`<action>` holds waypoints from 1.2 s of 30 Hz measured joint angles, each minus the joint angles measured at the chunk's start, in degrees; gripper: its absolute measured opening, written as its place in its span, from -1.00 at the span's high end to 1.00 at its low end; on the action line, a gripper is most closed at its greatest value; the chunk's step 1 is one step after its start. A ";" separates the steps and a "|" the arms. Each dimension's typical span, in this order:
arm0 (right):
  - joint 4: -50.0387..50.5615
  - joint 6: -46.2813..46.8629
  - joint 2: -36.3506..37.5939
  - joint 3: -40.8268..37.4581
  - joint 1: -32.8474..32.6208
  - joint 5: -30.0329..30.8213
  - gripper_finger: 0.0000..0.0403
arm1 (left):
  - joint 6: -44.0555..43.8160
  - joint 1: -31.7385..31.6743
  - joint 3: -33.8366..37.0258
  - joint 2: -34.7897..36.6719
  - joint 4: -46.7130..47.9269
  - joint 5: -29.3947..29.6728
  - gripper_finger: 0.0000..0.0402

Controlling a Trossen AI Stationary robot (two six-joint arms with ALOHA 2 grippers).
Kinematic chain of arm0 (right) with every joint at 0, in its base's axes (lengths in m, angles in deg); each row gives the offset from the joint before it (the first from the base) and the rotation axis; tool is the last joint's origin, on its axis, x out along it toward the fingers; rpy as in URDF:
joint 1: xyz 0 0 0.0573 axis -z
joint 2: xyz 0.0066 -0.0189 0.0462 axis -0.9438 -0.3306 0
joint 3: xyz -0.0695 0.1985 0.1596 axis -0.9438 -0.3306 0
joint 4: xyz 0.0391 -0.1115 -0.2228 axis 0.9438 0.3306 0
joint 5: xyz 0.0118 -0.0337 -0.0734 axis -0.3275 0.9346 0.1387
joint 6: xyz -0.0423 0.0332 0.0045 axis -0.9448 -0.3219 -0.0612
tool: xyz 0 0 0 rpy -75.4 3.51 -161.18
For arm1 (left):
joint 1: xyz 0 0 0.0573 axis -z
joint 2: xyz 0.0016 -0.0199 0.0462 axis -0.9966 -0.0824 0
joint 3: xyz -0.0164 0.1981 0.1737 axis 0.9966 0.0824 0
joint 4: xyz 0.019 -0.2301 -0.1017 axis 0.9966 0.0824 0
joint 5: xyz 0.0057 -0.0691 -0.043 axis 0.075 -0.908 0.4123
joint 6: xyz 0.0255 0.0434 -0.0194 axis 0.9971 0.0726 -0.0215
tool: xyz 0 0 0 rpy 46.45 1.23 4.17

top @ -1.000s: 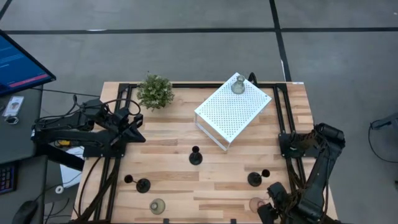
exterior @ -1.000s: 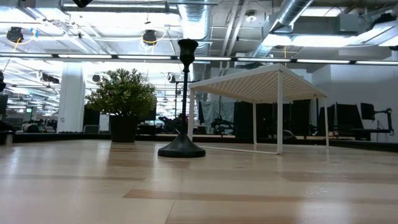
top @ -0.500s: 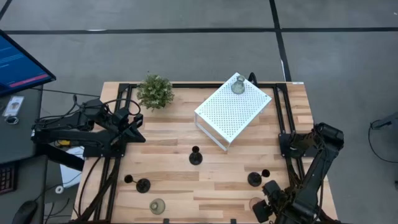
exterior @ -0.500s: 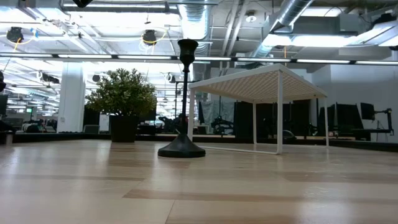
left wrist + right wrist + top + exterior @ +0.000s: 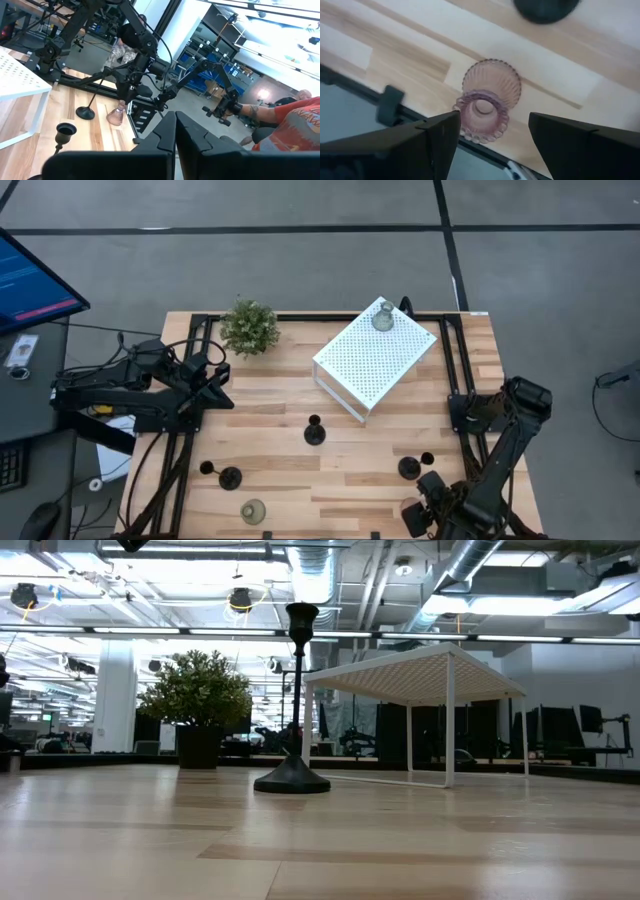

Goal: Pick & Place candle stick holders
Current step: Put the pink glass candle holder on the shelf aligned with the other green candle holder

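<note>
The pink glass holder [image 5: 485, 102] stands upright on its base near the table's near right edge. My right gripper [image 5: 493, 120] is open above it, pointing down, one finger on each side and apart from it. In the high view the right gripper [image 5: 415, 517] covers the holder. Three black holders stand on the table, one in the middle [image 5: 314, 430], one near left [image 5: 229, 476] and one near right [image 5: 410, 467]. One greenish glass holder [image 5: 382, 318] stands on the white box [image 5: 372, 360], another [image 5: 253, 511] at the near edge. My left gripper [image 5: 215, 385] is shut and empty at the table's left.
A potted plant [image 5: 249, 327] stands at the far left of the table. The perforated white box takes up the far middle. Black frame rails [image 5: 460, 380] run along both sides of the table. A person [image 5: 300, 120] shows beyond the table's right side.
My right gripper has gone toward the table's left edge along the near edge, to a place over the pink holder, which it now covers in the high view. The holder has kept its place.
</note>
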 joint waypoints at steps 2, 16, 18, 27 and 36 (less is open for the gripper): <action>-1.78 -0.12 0.08 -0.69 -0.04 -0.03 -0.12 | -0.12 0.00 0.00 -0.02 0.00 -0.02 0.97; -1.23 -0.76 -0.10 -0.84 -0.13 -0.22 0.02 | -0.07 0.00 0.00 -0.02 -0.02 0.00 0.96; -1.19 -0.76 -0.10 -0.84 -0.13 -0.22 0.03 | -0.04 0.01 0.00 -0.01 0.00 0.00 0.96; -0.98 -0.76 -0.10 -0.84 -0.11 -0.20 0.04 | -0.01 0.02 0.00 -0.02 -0.01 -0.01 0.95; -5.78 -0.26 -0.10 -3.93 0.14 -0.23 0.08 | 0.02 0.02 0.00 -0.02 0.00 -0.01 0.95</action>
